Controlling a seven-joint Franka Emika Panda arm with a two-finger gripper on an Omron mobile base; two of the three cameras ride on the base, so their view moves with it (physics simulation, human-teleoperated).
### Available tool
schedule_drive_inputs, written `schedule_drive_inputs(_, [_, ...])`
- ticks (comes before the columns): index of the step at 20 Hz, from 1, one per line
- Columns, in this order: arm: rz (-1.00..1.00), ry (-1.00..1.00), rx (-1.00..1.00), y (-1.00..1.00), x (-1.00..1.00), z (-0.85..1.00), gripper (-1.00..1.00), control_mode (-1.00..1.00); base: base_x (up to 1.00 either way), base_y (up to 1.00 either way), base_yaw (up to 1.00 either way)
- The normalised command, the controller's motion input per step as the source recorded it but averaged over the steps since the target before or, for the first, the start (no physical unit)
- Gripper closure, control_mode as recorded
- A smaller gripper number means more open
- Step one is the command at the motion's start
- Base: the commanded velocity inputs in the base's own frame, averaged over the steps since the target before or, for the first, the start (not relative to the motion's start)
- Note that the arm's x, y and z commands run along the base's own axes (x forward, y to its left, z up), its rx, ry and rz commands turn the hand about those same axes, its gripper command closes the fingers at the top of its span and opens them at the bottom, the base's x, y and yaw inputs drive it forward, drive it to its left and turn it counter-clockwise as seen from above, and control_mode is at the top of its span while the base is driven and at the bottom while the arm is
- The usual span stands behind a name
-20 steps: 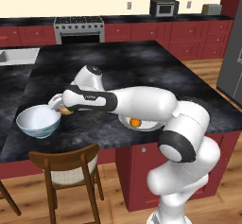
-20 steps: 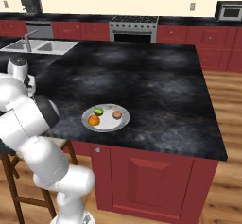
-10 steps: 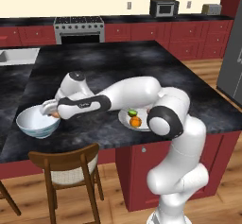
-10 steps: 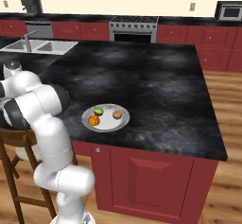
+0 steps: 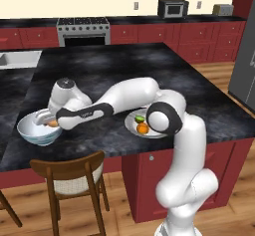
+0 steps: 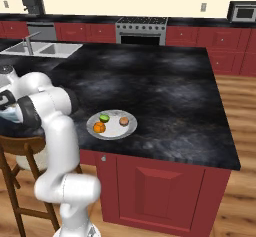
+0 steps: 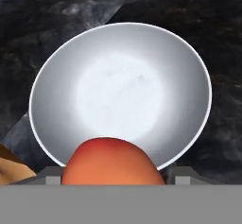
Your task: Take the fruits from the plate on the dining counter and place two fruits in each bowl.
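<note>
Stone took up most of each base view: the dining counter, black with grey marbling over dark red cabinet sides, ran back past a sink on the left toward a stove on the far run. A wooden chair stood tucked against the near edge. The white arm reached low and far to its own left across the slab.

On that left end sat a bowl — deep, white inside, pale blue-grey outside — and in the hand view its hollow lay directly below the hand, with nothing resting in it. The plate, flat and grey-white, lay near the counter's front edge, well apart from the bowl.

The gripper hung just above the bowl's rim, its jaws clamped on the peach-pink fruit (which bulged large between the finger tips at the bottom of the hand view). Three fruits were on the plate: the green lime, the bright orange one just beside it — and the tan-brown one a little apart toward the right.
</note>
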Motion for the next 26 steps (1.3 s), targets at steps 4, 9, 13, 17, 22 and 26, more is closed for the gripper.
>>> schedule_drive_inputs(4, [0.00, 0.00, 0.00, 0.00, 0.04, -0.51, 1.00, -1.00, 0.00, 0.00, 0.00])
schedule_drive_inputs(9, [0.00, 0.00, 0.00, 0.00, 0.09, -0.43, 1.00, -1.00, 0.00, 0.00, 0.00])
schedule_drive_inputs(13, [0.00, 0.00, 0.00, 0.01, 0.20, -0.02, 1.00, -1.00, 0.00, 0.00, 0.00])
schedule_drive_inputs(17, [0.00, 0.00, 0.00, 0.11, 0.39, -0.01, 1.00, -1.00, 0.00, 0.00, 0.00])
schedule_drive_inputs(22, [0.00, 0.00, -0.01, 0.20, 0.36, -0.15, 1.00, -1.00, 0.00, 0.00, 0.00])
schedule_drive_inputs(26, [0.00, 0.00, -0.04, 0.23, 0.35, -0.37, -1.00, -1.00, 0.00, 0.00, 0.00])
